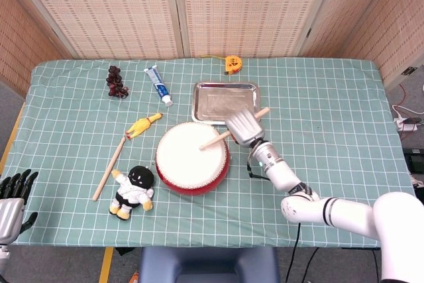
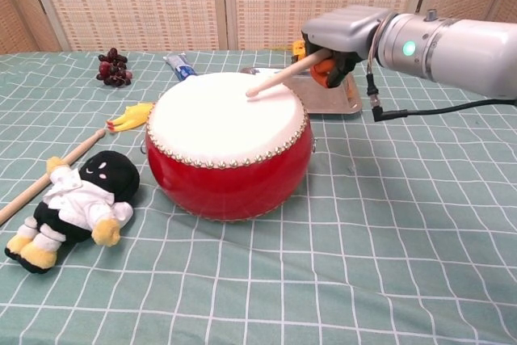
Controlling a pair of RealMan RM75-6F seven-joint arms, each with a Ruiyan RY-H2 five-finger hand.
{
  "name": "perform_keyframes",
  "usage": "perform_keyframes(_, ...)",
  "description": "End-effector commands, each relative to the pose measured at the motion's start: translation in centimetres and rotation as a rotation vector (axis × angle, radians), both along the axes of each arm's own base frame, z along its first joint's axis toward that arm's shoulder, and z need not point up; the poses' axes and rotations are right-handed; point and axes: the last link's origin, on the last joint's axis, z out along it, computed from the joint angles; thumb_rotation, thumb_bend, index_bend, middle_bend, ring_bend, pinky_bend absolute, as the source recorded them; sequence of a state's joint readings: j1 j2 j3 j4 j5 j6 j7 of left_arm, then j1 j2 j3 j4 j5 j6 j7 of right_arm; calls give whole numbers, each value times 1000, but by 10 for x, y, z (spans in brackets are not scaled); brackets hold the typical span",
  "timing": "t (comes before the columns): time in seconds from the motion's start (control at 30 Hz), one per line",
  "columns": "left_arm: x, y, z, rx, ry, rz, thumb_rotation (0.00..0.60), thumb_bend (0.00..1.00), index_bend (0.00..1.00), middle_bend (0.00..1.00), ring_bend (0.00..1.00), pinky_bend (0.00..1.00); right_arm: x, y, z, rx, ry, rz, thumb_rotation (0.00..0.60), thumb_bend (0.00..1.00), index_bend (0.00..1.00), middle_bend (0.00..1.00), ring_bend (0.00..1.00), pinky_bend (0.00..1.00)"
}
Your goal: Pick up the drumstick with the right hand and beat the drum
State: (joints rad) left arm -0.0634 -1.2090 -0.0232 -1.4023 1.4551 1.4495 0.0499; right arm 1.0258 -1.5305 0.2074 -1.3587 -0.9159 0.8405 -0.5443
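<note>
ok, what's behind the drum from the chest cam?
Behind the drum lies a metal tray, partly covered by the right hand holding the drumstick. A toothpaste tube shows further back. The tray's inside is partly hidden.

The drum (image 1: pixel 192 164) stands upright on the bench near its middle, a squat round body with red sides, a white skin on top and a row of pale studs round the rim. The drumstick (image 1: pixel 233 130) is a plain light wooden rod gripped by the right hand (image 1: pixel 243 128) at the drum's far right edge. It slants down to the left, its tip over the skin's far right part.
</note>
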Motion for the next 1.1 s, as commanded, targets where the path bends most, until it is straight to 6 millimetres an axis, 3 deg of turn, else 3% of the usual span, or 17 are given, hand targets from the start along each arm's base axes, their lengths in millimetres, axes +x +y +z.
perform_keyframes(0.03, 1, 0, 0, -1, -2, -4, 600, 230, 27, 0, 17, 18, 5, 2, 14, 38, -141, -43, 600, 1000, 1000, 1000, 1000, 1000)
perform_keyframes(0.4, -1, -1, -1, -3, -4, 4, 600, 232, 27, 0, 17, 19, -11, 3, -14, 11, 157, 16, 600, 1000, 1000, 1000, 1000, 1000)
perform_keyframes(0.5, -2, -1, -1, -3, -5, 7, 600, 230, 27, 0, 16, 18, -4, 5, -11, 23, 89, -10, 600, 1000, 1000, 1000, 1000, 1000)
perform_keyframes(0.63, -2, -1, 0, 2, -2, 1, 600, 231, 27, 0, 17, 18, 13, 11, 5, 67, -128, -35, 600, 1000, 1000, 1000, 1000, 1000)
perform_keyframes(0.77, -1, 0, 1, 1, 0, -6, 600, 231, 27, 0, 17, 18, 16, 11, 19, 66, -198, -14, 600, 1000, 1000, 1000, 1000, 1000)
perform_keyframes(0.9, 0, -1, 0, 0, 0, -8, 600, 230, 27, 0, 17, 19, 10, 10, 15, 67, -126, -6, 600, 1000, 1000, 1000, 1000, 1000)
perform_keyframes(1.1, -1, -2, 1, 0, 2, -2, 600, 230, 27, 0, 16, 18, -2, 8, -7, 46, 102, 28, 600, 1000, 1000, 1000, 1000, 1000)
